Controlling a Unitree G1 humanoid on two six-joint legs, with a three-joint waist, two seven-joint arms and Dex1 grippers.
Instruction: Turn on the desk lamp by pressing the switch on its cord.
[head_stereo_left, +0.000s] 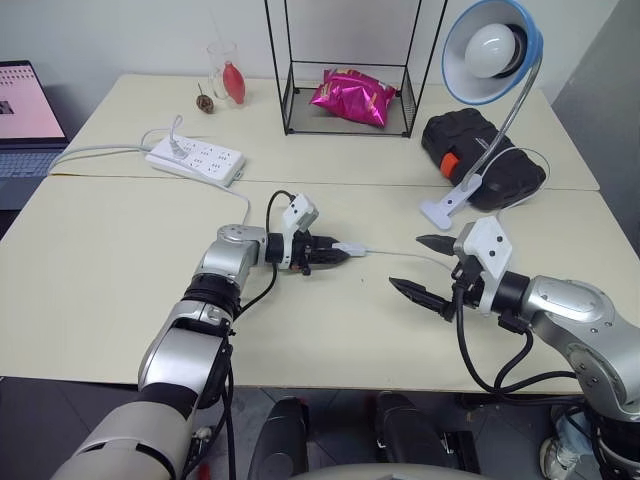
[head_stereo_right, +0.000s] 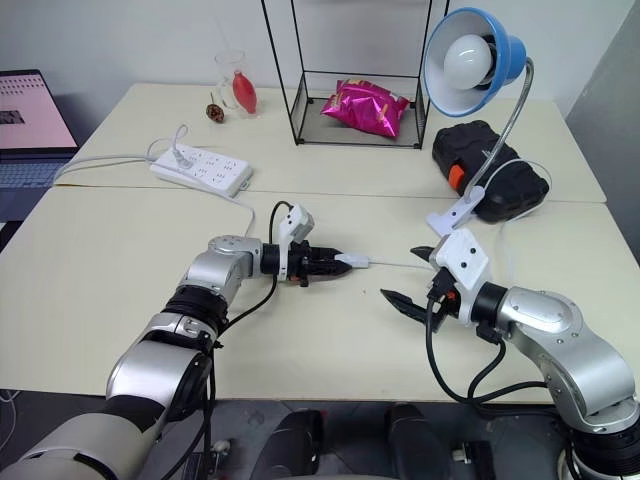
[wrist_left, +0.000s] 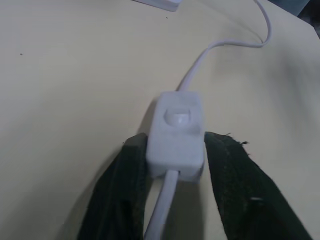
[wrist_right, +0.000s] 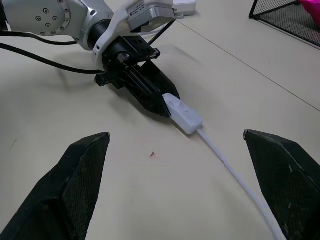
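The left gripper (head_stereo_left: 340, 254), two matte black wedge-shaped fingers, is clamped on the small white oblong plastic switch (wrist_left: 177, 134), one finger on each long side (its round button faces up, uncovered). The thin, smooth white cord (wrist_right: 235, 172) runs out of the switch's far end across the pale, matte tabletop (head_stereo_left: 120, 260) and passes between the right gripper's (head_stereo_left: 427, 267) widely spread black fingers, which touch nothing. Beyond the right gripper stands the desk lamp (head_stereo_left: 492, 50), a round blue shade with a white bulb on a silver gooseneck, unlit.
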